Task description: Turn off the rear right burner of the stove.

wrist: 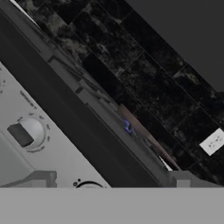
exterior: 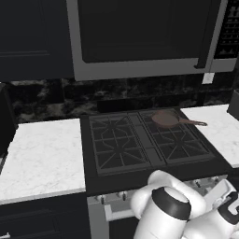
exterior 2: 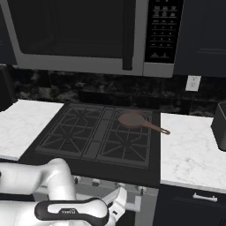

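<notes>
Overhead hangs a big dark microwave with a silver frame (exterior: 140,37), above a black marbled backsplash (exterior 2: 88,90). Below it sits the wide black gas stove with dark grey cast-iron grates (exterior: 140,140), flanked by white marble tabletop (exterior: 42,154) on both sides. The robot's white arm with dark joints (exterior: 168,210) is folded low in front of the stove's silver front panel (wrist: 52,153).

The rear right burner, the back right grate section with star-shaped prongs (exterior 2: 132,119), lies at the far right of the cooktop, near the backsplash. A brown round frying pan (exterior 2: 132,119) rests on it, its long handle reaching right toward the tabletop edge. In the hand view a small blue flame (wrist: 129,127) shows under the pan.

A white wall outlet (exterior 2: 193,82) sits on the backsplash right of the stove.

The two grey fingers (wrist: 111,179) stand wide apart, holding nothing, close before the panel. A round silver knob with a dark grip bar (wrist: 27,132) lies left of them, and the top of another knob (wrist: 89,187) peeks between them.
</notes>
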